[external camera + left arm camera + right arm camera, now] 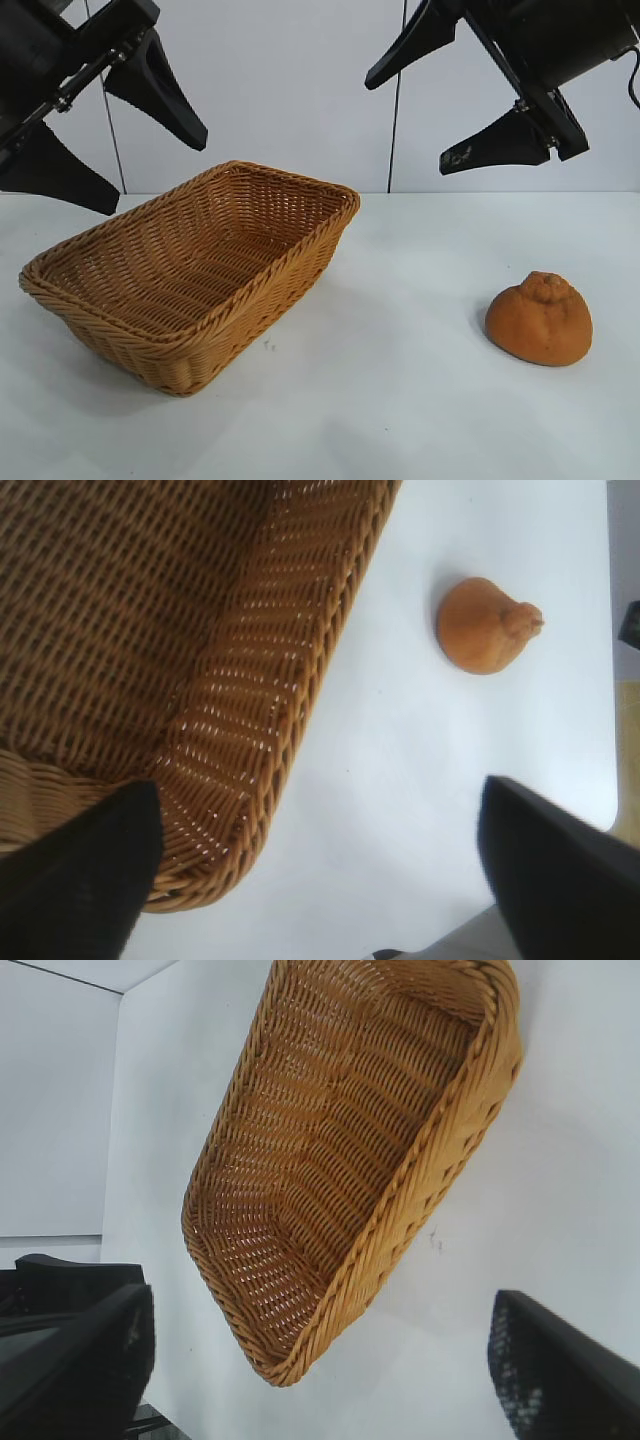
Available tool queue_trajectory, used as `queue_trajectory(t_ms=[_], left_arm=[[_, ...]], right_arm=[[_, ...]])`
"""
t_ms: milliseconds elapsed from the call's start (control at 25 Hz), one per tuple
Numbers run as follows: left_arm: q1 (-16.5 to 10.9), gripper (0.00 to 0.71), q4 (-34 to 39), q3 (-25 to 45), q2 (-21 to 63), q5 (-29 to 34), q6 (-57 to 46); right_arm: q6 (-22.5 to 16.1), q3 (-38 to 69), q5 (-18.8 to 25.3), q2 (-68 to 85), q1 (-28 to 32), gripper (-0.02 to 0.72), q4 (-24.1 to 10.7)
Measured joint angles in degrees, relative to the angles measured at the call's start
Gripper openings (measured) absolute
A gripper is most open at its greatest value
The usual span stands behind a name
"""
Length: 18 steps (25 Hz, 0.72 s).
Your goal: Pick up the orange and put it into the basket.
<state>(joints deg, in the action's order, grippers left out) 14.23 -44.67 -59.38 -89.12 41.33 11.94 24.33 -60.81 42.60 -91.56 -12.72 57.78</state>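
We see the orange [539,318] resting on the white bench [400,400], at the right side of the exterior view, well apart from the basket [190,275], which stands at the left with nothing inside it. The fruit sits upright on its broad base, with the knob pointing up, so its long axis is close to vertical.

The right end effector [455,105] hangs high above the bench with its jaws wide apart, and it holds nothing. The orange lies below it and somewhat toward the camera of the exterior view. The left end effector [105,130] is also wide open and empty, and it hovers above the far left end of the basket. We judge that the right arm is clearly the nearer one to the fruit, so the coming move is probably a descent of that arm toward the orange.

Some things are hard to make out. The right wrist view shows the basket and the bench, and the orange does not appear there at all. In the left wrist view the orange [485,626] is seen far off, beyond the basket rim. Both arms are cut off at the top edge of the exterior view.
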Motion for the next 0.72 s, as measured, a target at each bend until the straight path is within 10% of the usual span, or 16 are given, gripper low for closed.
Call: queue_trajectory(t_ms=[720], left_arm=[[0.0,0.610,0.0,0.0,0.0,0.0,0.0]], right_arm=[[0.0,0.0,-0.4,0.0,0.0,0.620,0.0]])
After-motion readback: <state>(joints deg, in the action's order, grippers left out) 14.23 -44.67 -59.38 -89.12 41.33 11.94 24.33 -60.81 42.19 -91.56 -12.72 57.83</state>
